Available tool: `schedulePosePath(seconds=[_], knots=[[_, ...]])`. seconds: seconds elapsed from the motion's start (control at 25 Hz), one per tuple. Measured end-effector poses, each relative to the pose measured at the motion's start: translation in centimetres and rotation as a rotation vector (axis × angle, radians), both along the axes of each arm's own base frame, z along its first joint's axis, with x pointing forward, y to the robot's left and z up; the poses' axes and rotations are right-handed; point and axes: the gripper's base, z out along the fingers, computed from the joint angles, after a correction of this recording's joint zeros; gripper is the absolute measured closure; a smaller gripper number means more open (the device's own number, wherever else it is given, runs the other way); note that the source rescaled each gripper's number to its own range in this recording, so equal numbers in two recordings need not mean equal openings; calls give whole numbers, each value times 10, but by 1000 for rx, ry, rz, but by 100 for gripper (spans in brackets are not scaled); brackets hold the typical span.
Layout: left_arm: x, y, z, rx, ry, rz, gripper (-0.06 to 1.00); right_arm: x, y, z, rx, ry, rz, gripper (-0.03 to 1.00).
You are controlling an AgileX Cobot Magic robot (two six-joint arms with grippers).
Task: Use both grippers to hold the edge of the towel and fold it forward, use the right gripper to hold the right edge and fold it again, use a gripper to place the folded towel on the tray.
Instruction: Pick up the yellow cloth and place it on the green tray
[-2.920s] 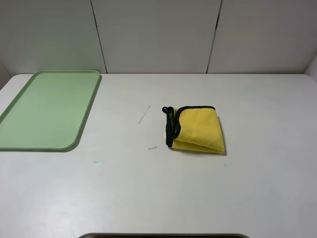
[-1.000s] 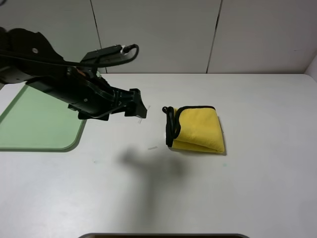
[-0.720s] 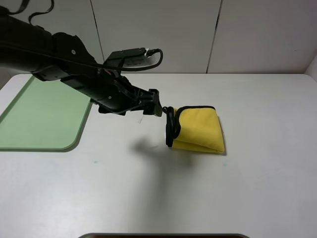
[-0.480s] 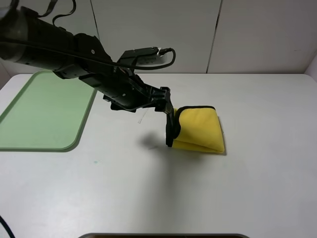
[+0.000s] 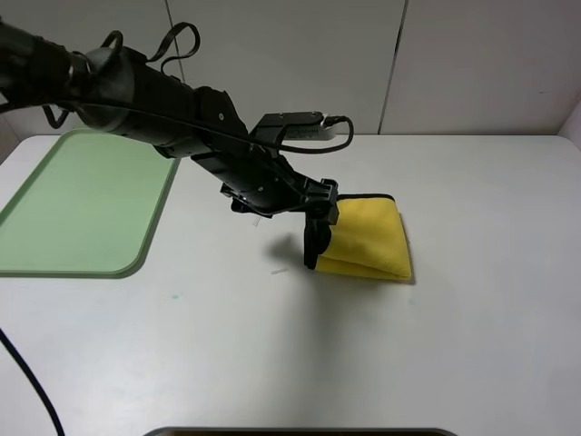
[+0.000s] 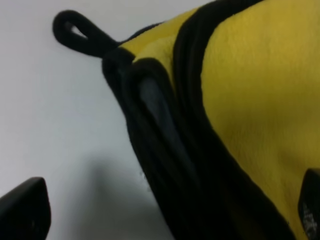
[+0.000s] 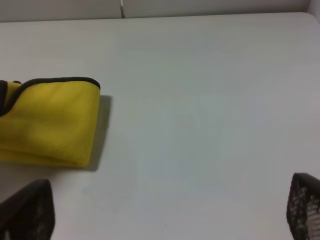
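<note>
Straddling towel [image 5: 368, 236] edge [image 6: 165, 165], apparently: left hand [image 5: 320, 218].

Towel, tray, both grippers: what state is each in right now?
Towel: folded, flat on the table, off the tray.
Tray: empty, at the table's left.
Left gripper: open, jaws either side of the towel's black-trimmed edge, not closed on it.
Right gripper: open, holding nothing, away from the towel.

Towel [image 5: 368, 239] lies right of tray [image 5: 82, 204].
</note>
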Motion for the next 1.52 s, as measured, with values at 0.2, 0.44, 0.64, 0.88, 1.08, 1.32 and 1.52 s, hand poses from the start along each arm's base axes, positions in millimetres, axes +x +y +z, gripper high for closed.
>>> schedulePosePath(seconds=[0.2, 0.44, 0.64, 0.88, 1.08, 1.32, 1.52], knots=[[10, -9, -6, -10, 5, 4, -5, 0, 0, 0, 0, 0, 0, -3], [21, -20, -20, -10, 25, 0, -5, 0, 0, 0, 0, 0, 0, -3], [28, -30, -32, -18, 59, 1, -5, 0, 0, 0, 0, 0, 0, -3], [26, -38, -42, -9, 85, -20, -5, 0, 0, 0, 0, 0, 0, -3], [27, -41, -46, -9, 79, -21, -5, 0, 0, 0, 0, 0, 0, -3], [27, -42, -46, -9, 78, -24, -5, 0, 0, 0, 0, 0, 0, -3], [27, -42, -47, -7, 86, -22, 10, 0, 0, 0, 0, 0, 0, -3]])
